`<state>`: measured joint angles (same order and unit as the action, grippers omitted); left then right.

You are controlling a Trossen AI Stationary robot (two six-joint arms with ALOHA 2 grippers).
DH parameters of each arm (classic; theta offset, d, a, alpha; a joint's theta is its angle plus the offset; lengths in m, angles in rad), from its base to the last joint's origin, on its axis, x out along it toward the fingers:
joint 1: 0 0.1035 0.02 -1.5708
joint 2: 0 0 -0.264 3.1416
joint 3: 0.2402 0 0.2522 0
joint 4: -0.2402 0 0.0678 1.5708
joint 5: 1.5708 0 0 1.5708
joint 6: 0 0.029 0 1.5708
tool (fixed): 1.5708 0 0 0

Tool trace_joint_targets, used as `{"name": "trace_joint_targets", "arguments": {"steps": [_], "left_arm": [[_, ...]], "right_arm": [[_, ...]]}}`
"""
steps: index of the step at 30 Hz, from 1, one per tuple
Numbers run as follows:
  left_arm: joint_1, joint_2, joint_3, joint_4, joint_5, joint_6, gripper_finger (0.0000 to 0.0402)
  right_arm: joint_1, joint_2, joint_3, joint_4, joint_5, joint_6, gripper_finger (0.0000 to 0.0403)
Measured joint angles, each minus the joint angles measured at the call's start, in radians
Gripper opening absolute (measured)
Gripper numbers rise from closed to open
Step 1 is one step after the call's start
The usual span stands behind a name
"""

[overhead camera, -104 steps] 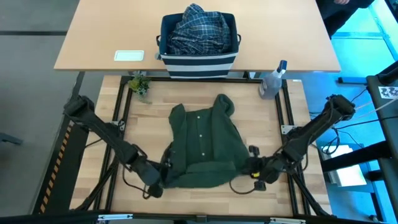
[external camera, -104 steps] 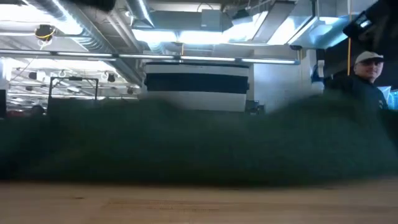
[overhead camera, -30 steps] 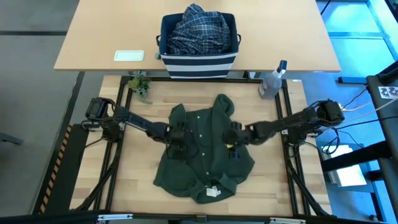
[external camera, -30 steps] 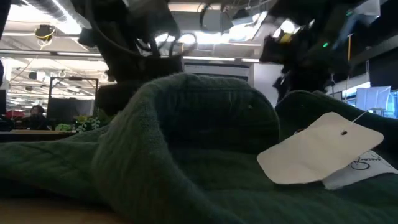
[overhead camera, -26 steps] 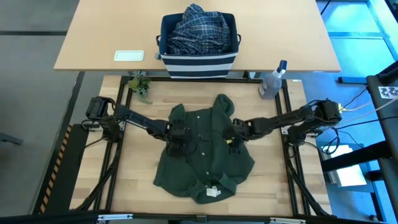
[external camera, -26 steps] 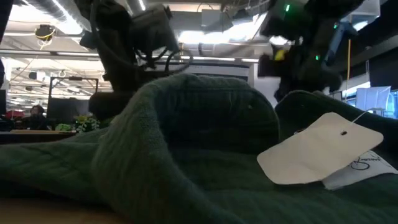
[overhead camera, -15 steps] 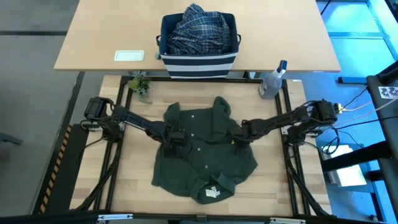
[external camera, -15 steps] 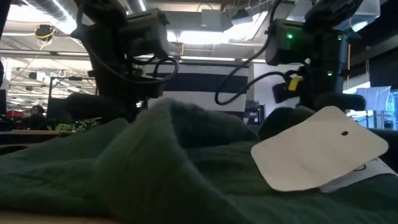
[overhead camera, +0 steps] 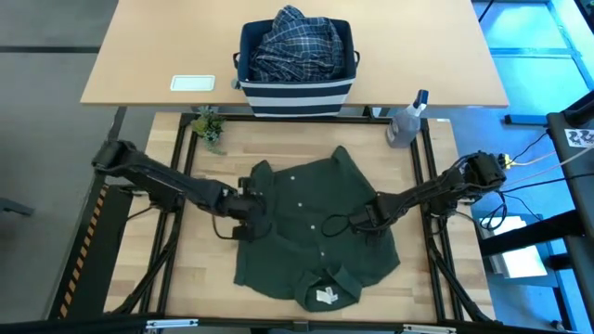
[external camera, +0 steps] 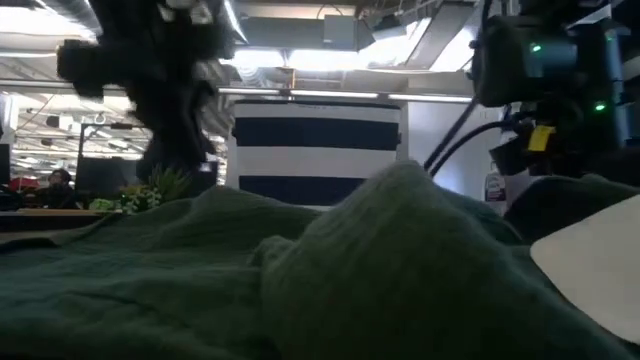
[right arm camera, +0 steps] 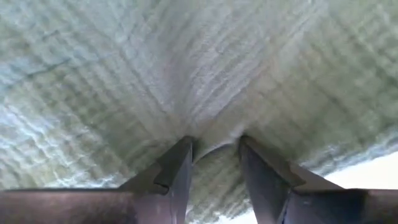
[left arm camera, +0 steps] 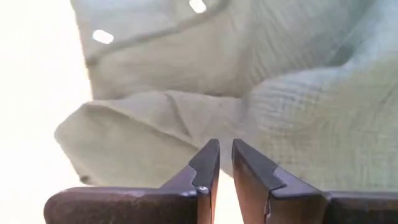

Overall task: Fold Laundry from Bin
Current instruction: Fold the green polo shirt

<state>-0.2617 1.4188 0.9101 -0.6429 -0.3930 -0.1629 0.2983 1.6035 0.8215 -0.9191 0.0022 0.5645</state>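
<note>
The dark olive-green shirt (overhead camera: pixel 316 241) lies spread on the wooden table, front up, a white tag (overhead camera: pixel 327 295) near its near edge. My left gripper (overhead camera: pixel 252 221) hovers over the shirt's left side, shut, with nothing between its fingers (left arm camera: pixel 225 152). My right gripper (overhead camera: pixel 360 223) points down onto the shirt's right half, part open, with cloth between its fingers. The striped navy bin (overhead camera: pixel 297 74) stands on the tan table beyond, and the plaid shirt (overhead camera: pixel 295 42) is heaped in it. In the low view, green cloth (external camera: pixel 300 270) fills the foreground. My right gripper pinches a small raised bunch of the green shirt's cloth (right arm camera: pixel 214 140) between its two fingers. It comes from above, pointing down, at the shirt's right half. Creases run out from the pinch. The rest of the shirt lies on the table.
A clear spray bottle (overhead camera: pixel 406 121) stands at the table's far right corner and a small plant (overhead camera: pixel 209 125) at the far left. A white card (overhead camera: pixel 193 83) lies on the tan table left of the bin. Bare wood shows left and right of the shirt.
The grippers have stayed about as far apart as before. The left one went toward the table's far edge and came lower, and its fingers closed. The right one tipped to point down and went toward the far edge too. The shirt has spread out wider and flatter.
</note>
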Motion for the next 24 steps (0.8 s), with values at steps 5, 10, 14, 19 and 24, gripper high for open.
{"name": "trace_joint_targets", "arguments": {"steps": [5, 10, 14, 19, 24], "left_arm": [[-0.012, -0.085, 0.001, -0.005, -0.109, -0.013, 0.0039], [0.031, -0.084, -0.025, -0.021, -0.136, 0.051, 0.0039], [0.134, -0.089, -0.116, 0.112, -0.062, 0.072, 0.0039], [0.321, -0.096, -0.225, 0.463, 0.168, 0.02, 0.0039], [0.408, -0.086, -0.214, 0.6, 0.212, -0.013, 0.0055]], "right_arm": [[0.03, -0.005, -0.001, -0.004, -0.002, 0.025, 0.0136], [0.029, -0.011, -0.001, 0.005, 0.021, 0.03, 0.0136], [0.029, -0.011, -0.001, 0.016, 0.032, 0.03, 0.0136], [0.029, -0.011, -0.001, 0.048, 0.033, 0.024, 0.0136], [0.029, -0.011, -0.001, 0.088, 0.048, 0.007, 0.0136]]}}
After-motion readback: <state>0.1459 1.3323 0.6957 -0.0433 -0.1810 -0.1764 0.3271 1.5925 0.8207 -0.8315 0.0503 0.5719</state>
